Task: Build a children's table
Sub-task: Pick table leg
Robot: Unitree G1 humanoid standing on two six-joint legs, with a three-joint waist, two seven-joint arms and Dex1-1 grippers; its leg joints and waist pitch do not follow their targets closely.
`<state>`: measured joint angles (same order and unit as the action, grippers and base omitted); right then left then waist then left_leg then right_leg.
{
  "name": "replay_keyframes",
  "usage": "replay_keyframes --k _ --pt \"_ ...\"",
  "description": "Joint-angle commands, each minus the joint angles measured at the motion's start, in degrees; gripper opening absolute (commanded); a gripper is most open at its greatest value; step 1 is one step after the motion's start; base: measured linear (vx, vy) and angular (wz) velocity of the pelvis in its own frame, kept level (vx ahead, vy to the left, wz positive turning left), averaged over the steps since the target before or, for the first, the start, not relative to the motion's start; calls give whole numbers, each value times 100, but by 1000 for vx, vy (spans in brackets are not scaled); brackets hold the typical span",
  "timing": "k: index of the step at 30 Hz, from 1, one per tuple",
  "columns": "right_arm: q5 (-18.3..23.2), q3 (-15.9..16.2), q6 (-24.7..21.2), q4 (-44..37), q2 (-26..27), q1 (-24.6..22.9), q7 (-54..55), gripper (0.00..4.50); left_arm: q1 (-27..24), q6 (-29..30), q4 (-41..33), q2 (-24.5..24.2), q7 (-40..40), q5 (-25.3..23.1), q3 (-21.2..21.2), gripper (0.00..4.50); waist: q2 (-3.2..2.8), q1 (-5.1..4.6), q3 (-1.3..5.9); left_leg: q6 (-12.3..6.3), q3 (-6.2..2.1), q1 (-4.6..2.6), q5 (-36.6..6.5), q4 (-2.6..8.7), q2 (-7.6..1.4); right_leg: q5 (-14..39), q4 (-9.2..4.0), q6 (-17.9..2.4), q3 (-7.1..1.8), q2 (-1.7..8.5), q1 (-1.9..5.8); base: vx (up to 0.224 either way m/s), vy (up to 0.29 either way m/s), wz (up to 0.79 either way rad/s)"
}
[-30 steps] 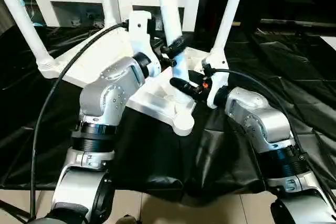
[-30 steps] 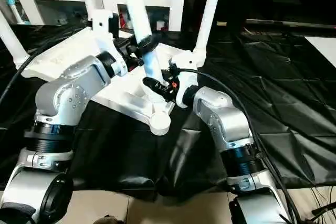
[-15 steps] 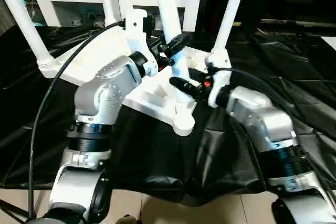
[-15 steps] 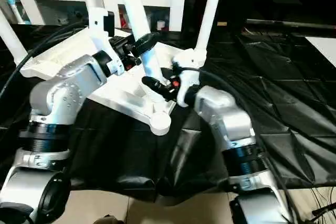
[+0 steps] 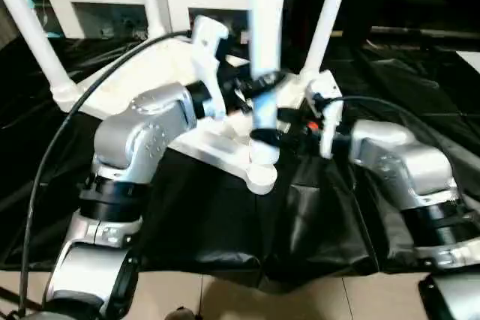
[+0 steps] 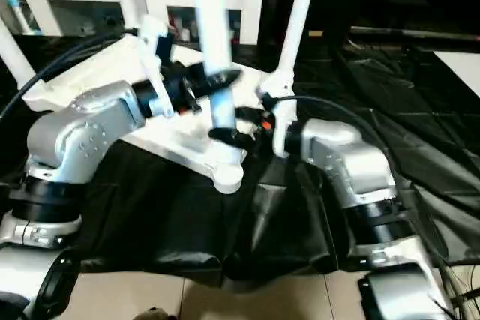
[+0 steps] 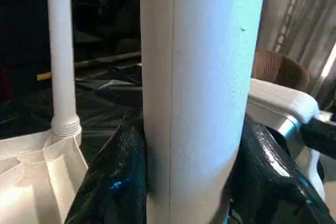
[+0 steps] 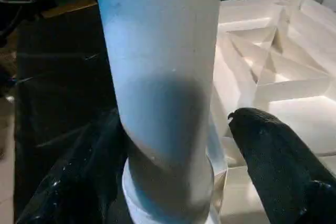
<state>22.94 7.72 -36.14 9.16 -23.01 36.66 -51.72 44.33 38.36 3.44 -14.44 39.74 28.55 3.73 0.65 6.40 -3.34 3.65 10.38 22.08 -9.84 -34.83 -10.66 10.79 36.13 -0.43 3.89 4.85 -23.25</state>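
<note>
Fourth leg (image 5: pixel 264 50) now upright, no longer tilted, base in near corner socket (image 5: pixel 260 161) of upturned tabletop (image 5: pixel 112 95) on black-draped table. Left gripper (image 7: pixel 189 182) clamps it; right gripper (image 8: pixel 210 182) has spread, one finger clear. Light, stiff, smooth plastic: hold low.

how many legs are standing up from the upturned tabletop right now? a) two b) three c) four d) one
c) Three legs already rise from the corners of the tabletop, and the fourth leg stands upright at the near corner, the left pincer clamped around it.
</note>
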Motion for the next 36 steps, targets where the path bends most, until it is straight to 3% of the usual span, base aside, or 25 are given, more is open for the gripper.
replay_keyframes --k 1,11,28,30,34,36 --pt "55 -36 -85 -104 -95 116 -88 344 -49 -12 -145 -54 152 23 65 185 57 -5 433 -126 -63 -91 -727 377 -212 761 -385 -1126 -262 325 331 0 0 0" --pt "411 -15 -256 -299 -191 52 -723 344 -94 164 -239 49 624 596 -147 185 69 6 433 -198 -55 -86 -711 367 -207 678 -381 -1247 -259 323 339 0 0 0" --pt "376 224 -258 -353 -418 90 -1286 344 -108 125 -335 -212 1286 583 126 185 67 2 439 -194 -56 -89 -658 361 -212 646 -366 -1249 -260 321 338 0 0 0" --pt "393 242 -276 -366 -420 79 -1327 316 -111 120 -348 -223 1330 585 158 185 63 3 439 -199 -57 -87 -663 359 -211 637 -365 -1261 -261 323 339 0 0 0" --pt "385 263 -274 -352 -423 79 -1374 306 -95 98 -325 -236 1356 577 163 185 69 2 443 -213 -57 -87 -645 356 -212 590 -358 -1276 -259 320 342 0 0 0" --pt "398 267 -286 -348 -428 76 -1404 271 -85 96 -322 -235 1378 577 155 185 63 4 444 -215 -57 -88 -634 356 -211 593 -360 -1280 -258 321 340 0 0 0"
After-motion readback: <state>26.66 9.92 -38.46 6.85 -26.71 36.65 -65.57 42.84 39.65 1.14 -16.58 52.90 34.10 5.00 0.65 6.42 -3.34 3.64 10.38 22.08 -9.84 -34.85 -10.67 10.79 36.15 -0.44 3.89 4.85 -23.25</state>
